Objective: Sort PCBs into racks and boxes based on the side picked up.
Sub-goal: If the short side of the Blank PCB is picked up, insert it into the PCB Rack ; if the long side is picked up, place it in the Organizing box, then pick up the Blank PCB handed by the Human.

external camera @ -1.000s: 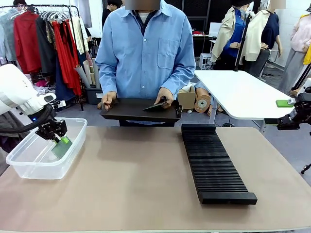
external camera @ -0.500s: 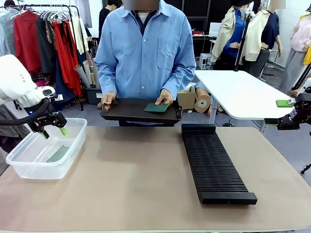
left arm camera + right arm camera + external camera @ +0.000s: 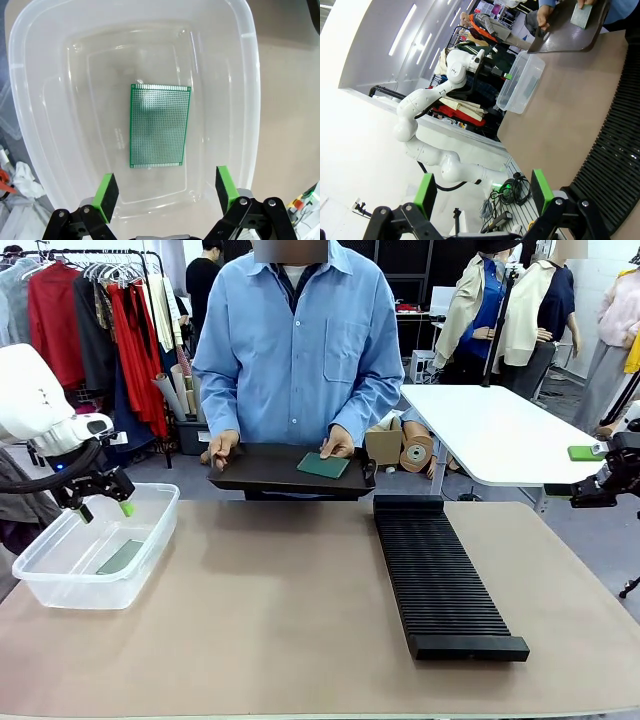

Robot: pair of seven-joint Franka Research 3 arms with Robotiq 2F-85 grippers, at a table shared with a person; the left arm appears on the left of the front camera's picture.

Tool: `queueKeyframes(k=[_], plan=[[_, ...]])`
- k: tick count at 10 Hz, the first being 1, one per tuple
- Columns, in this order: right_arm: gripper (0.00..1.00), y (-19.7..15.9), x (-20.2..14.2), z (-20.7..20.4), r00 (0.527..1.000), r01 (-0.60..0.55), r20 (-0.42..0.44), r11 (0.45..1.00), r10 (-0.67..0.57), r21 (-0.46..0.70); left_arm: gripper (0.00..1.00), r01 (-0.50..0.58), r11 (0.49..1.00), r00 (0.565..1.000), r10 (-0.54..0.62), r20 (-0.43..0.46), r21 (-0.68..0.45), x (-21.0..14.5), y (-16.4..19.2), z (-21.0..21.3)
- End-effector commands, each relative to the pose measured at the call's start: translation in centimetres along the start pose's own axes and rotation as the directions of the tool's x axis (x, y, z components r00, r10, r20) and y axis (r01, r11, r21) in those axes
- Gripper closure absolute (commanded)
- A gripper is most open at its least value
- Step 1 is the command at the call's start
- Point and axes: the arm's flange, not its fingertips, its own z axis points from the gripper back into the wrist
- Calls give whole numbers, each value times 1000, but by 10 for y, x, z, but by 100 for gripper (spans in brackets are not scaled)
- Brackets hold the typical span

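One green PCB (image 3: 159, 125) lies flat on the floor of the clear box (image 3: 60, 585) at the table's left, dotted face up. My left gripper (image 3: 103, 510) hangs open just above the box, its green pads (image 3: 106, 189) wide apart over the board and touching nothing. A second PCB (image 3: 323, 465) lies on a black tray (image 3: 260, 475) that the person holds at the far edge, one hand on the board. The long black slotted rack (image 3: 440, 580) lies right of centre. My right gripper (image 3: 585, 475) is off the table's right edge, open and with nothing in it (image 3: 482, 192).
The tan tabletop (image 3: 270, 610) between box and rack is bare. A white table (image 3: 500, 430) stands behind at the right, a clothes rail (image 3: 100, 320) behind at the left. In the right wrist view the rack (image 3: 620, 150), tray (image 3: 565, 35) and box (image 3: 522, 82) appear sideways.
My left gripper opened and let go of the PCB, which dropped flat into the box, and the gripper rose slightly. The person laid a PCB flat on the tray.
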Motion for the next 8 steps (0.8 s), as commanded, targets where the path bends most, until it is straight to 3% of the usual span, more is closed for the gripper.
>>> queueKeyframes(k=[1, 6, 8], plan=[[0, 2, 0, 1, 1000, -7, -3, 1000, 7, 5, 0, -7, 1000, 1000, 7, -6, 7, -5, -3, 0], [0, 2, 0, 1, 1000, -7, -3, 1000, 7, 5, 0, -4, 1000, 1000, 4, -5, -11, -4, -3, -3], [0, 2, 0, 1, 1000, -7, -3, 1000, 7, 5, 0, 6, 989, 999, 2, 54, -148, -14, 3, 16]])
